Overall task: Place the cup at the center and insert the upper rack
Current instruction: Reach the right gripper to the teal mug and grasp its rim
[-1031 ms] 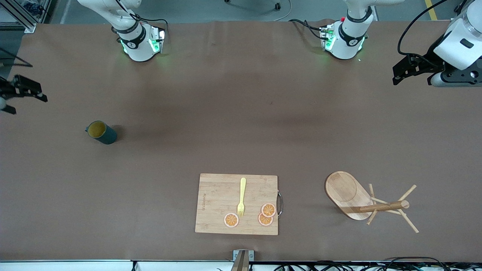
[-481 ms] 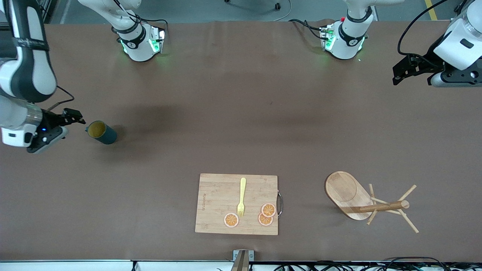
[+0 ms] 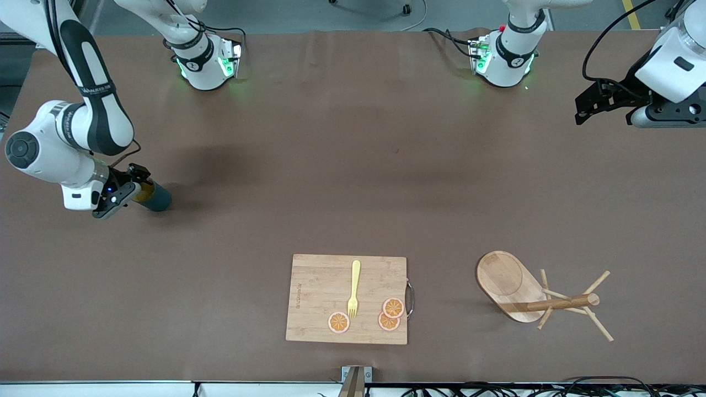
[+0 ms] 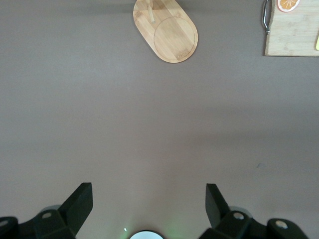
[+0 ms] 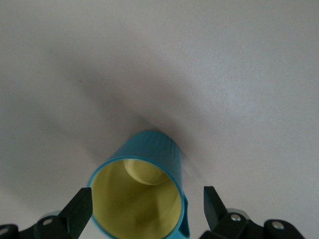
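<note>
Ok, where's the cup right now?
The cup stands toward the right arm's end of the table, with the open right gripper at its rim.

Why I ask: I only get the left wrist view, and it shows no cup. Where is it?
Observer: The cup sits near the right arm's end of the table, farther from the front camera than the cutting board.
Operator: Is the right arm on it?
Observer: The right gripper is at the cup, with its jaws open on either side of the rim, not shut on it.
Operator: And the rack? I see only its base.
Observer: The upper rack has thin pegs near the top of its post, with nothing hung on them. Your left gripper waits with open jaws over the left arm's end of the table.
</note>
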